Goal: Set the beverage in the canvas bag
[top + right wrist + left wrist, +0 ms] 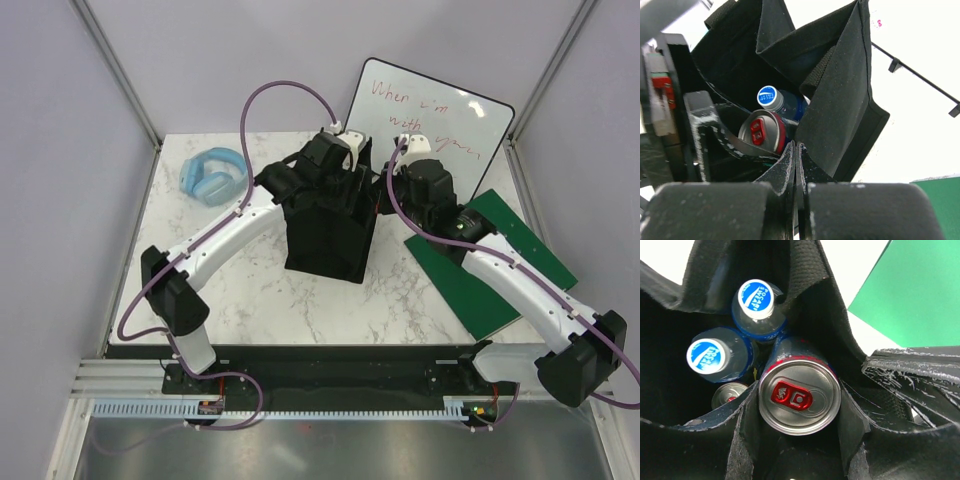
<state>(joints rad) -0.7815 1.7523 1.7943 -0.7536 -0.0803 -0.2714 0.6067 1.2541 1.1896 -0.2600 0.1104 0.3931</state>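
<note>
Black fingers (742,445) of the left gripper (800,410) clasp the beverage can (800,390) by its side wall, just under the rim; it sits inside the canvas bag (840,110), at its mouth. Beyond the fingertips stand two blue-capped bottles (756,297) and another can (729,395), deeper down. The right gripper (796,165) is pinched on the bag's rim. The can looks rigid, smooth, probably heavy; the bag is limp.

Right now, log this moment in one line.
phase: insert | left jaws: shut on can, inside canvas bag | right jaws: holding bag rim
</note>
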